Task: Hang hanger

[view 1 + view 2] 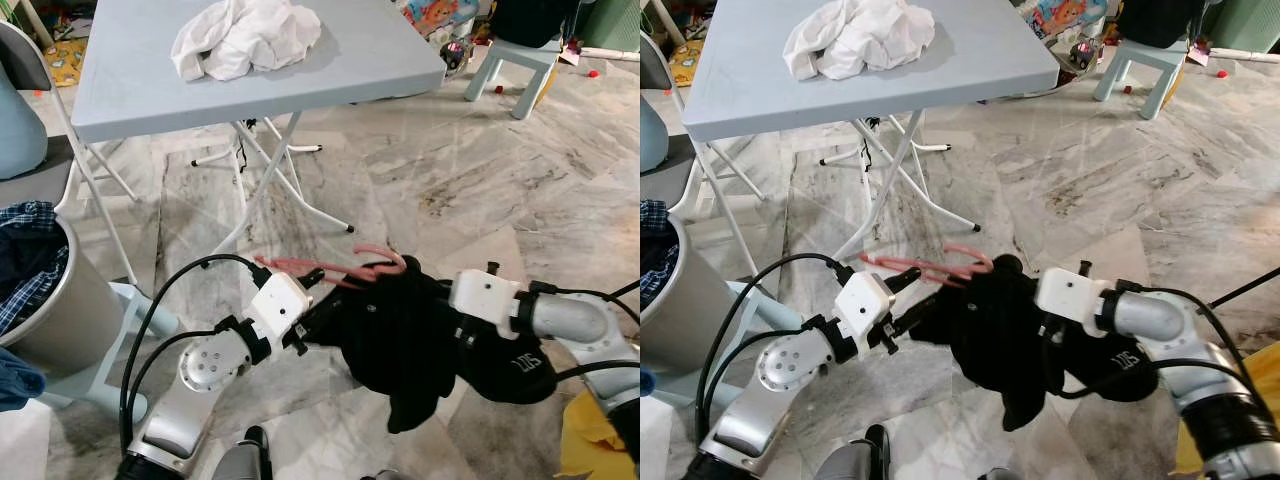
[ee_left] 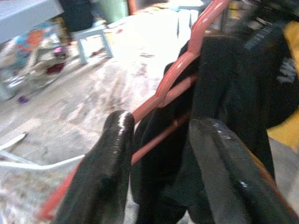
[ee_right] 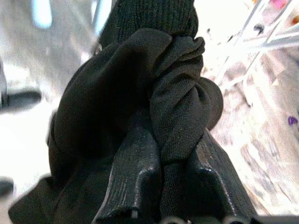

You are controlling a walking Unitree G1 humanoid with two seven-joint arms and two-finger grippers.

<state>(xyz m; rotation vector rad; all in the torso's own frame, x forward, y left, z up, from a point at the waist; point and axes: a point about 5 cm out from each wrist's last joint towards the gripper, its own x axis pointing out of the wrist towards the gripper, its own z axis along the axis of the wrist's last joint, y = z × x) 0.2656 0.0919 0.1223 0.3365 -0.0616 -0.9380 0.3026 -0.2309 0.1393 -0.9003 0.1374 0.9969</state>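
Observation:
A pink hanger (image 1: 345, 268) hangs level over the marble floor, with a black garment (image 1: 400, 335) bunched over its right half. My left gripper (image 1: 318, 312) comes in from the left and is shut on the hanger's lower bar together with a fold of the cloth; in the left wrist view the bar (image 2: 163, 133) runs between the two fingers (image 2: 105, 172). From the right, my right gripper (image 1: 440, 300) is buried in the garment and shut on a twisted wad of black fabric (image 3: 177, 93). The hanger's hook is in plain view.
A grey folding table (image 1: 130, 95) stands ahead with a white crumpled cloth (image 1: 245, 35) on it, its metal legs (image 1: 265, 170) spreading over the floor. A laundry basket (image 1: 60, 310) with blue clothes is at the left. A pale stool (image 1: 512, 60) stands far right. Yellow cloth (image 1: 600, 440) lies near my right arm.

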